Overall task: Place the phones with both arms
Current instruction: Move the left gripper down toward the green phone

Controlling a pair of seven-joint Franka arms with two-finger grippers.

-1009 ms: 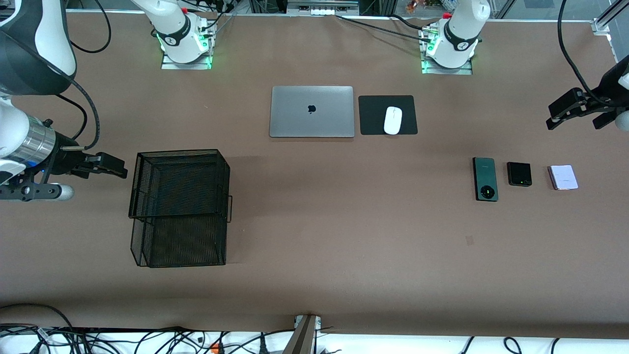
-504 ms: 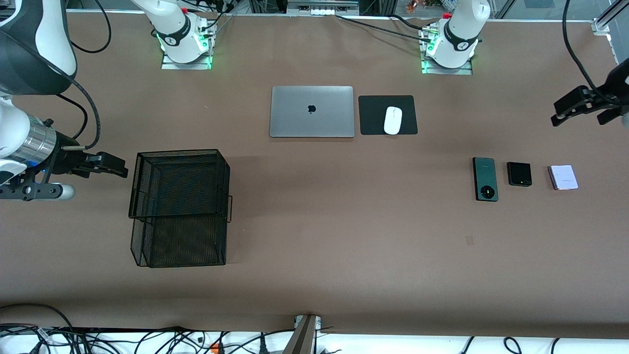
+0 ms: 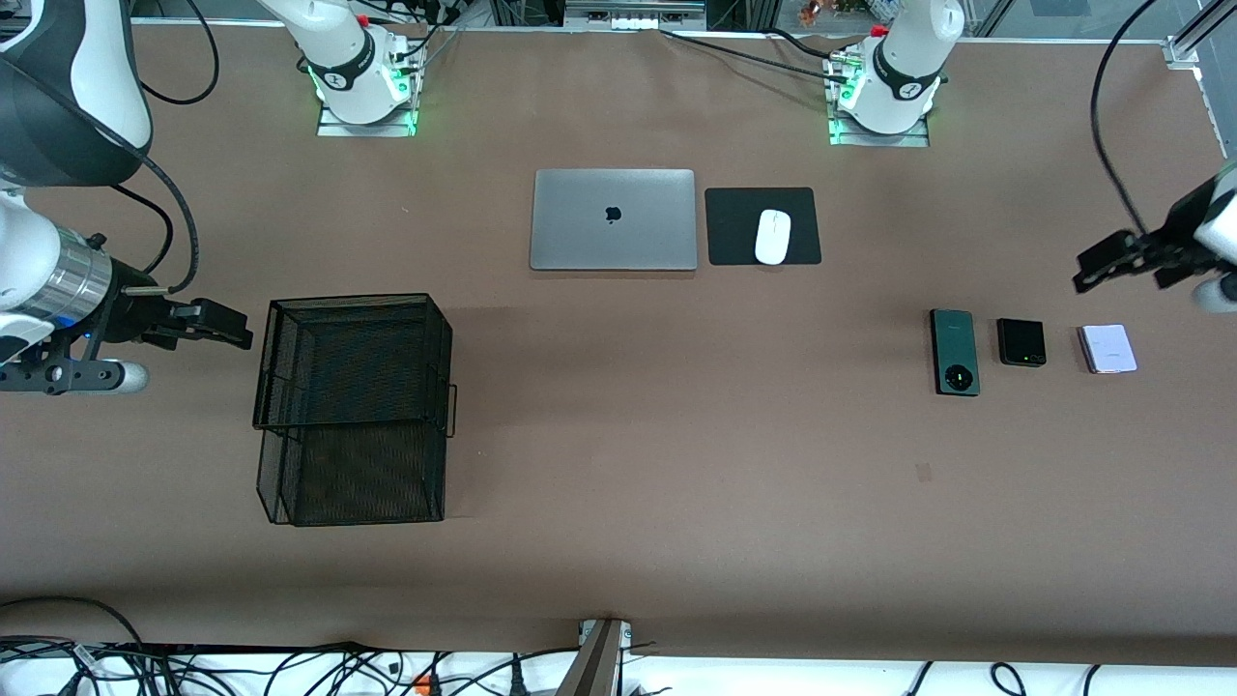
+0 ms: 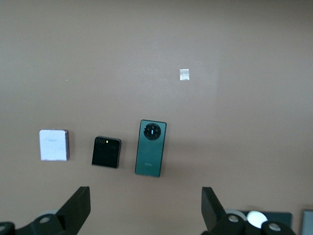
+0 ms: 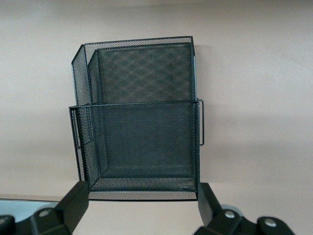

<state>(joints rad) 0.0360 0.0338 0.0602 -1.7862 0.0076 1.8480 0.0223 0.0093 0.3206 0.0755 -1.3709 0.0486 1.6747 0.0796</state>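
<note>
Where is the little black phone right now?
In the front view, the little black phone lies flat on the table toward the left arm's end, between the long green phone and the pale pink-white phone, touching neither.

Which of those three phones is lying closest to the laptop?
The long dark-green phone with the round camera ring; the black phone and pink-white phone lie farther along the row.
</note>
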